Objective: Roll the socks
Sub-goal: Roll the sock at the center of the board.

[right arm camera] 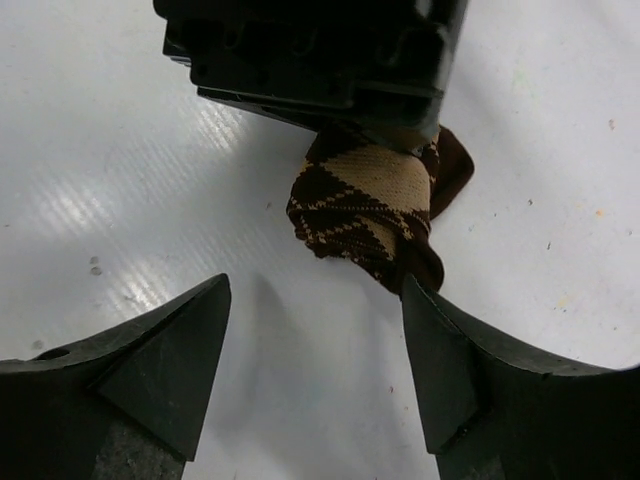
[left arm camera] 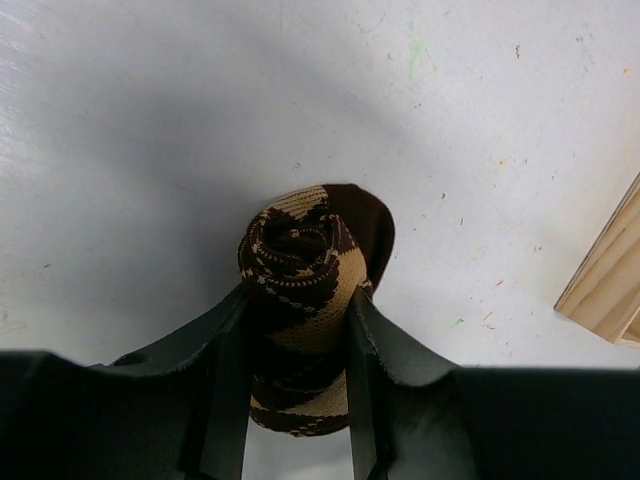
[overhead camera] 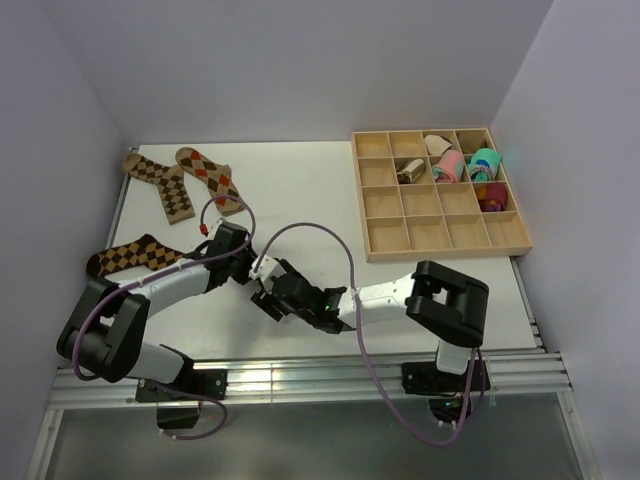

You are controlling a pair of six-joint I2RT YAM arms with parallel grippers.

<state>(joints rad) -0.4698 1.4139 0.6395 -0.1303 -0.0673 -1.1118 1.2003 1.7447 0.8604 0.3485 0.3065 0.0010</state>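
Top external view: the left gripper (overhead camera: 268,278) and right gripper (overhead camera: 272,302) met nose to nose over the middle of the table (overhead camera: 300,190). The item between them could not be made out from here. Three argyle socks lay flat and unrolled: two (overhead camera: 160,185) (overhead camera: 210,178) at the far left, and a darker one (overhead camera: 135,257) partly under the left arm. The wooden tray (overhead camera: 370,250) stood to the right. It held pink and teal bundles (overhead camera: 465,165) and one brownish bundle (overhead camera: 408,172).

Left wrist view: the left gripper was clamped onto a rolled sock (left arm camera: 300,250), dark brown and tan, with both fingers (left arm camera: 232,340) pressed against its sides. The spiral end faced outward, and a loose dark flap showed behind it.

Right wrist view: the right gripper was spread wide and held nothing. One finger (right arm camera: 430,350) was touching or just beside the lower end of the roll; which could not be determined.

Assessment: the roll appeared wound but not secured. If the left gripper let go before the cuff was folded over, the knit would likely spring open. If the right finger closed off-centre, it could snag the loose flap and drag the roll out of the clamp.
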